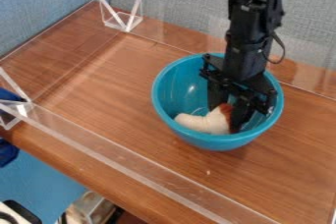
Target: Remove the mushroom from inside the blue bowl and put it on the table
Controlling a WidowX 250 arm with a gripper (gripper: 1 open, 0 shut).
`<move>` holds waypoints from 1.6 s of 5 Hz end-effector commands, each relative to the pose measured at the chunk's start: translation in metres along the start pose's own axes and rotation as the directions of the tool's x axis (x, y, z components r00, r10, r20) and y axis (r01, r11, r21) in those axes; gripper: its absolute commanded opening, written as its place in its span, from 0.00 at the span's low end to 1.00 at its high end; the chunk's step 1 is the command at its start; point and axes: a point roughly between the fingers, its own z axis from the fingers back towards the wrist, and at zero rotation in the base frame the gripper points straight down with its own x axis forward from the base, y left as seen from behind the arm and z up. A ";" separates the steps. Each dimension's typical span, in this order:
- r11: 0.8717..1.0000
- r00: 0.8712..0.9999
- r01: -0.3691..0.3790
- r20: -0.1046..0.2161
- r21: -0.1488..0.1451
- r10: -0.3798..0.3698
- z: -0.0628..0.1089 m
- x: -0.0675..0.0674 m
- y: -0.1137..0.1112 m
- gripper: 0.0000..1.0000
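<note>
The turquoise blue bowl (187, 117) sits on the brown wood table (112, 81), right of centre. Inside it lies the mushroom (203, 121) on its side, cream stem pointing left, reddish-brown cap to the right. My black gripper (238, 113) reaches straight down into the bowl, and its fingers are shut on the mushroom's cap. The cap is mostly hidden by the fingers.
A low clear acrylic wall (98, 135) runs around the table's edges, with clear triangular brackets (121, 15) at the back left corner. A blue wall stands behind. Bare wood lies left of and in front of the bowl.
</note>
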 end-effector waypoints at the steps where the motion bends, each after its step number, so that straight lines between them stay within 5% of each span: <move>1: 0.999 0.995 0.044 0.085 0.012 -0.044 0.020 0.002 -0.011 0.00; 4: 0.989 0.987 0.146 0.072 0.008 -0.146 -0.005 -0.010 -0.048 0.00; 8: 0.985 0.981 0.170 0.098 -0.007 -0.169 -0.020 -0.013 -0.061 0.00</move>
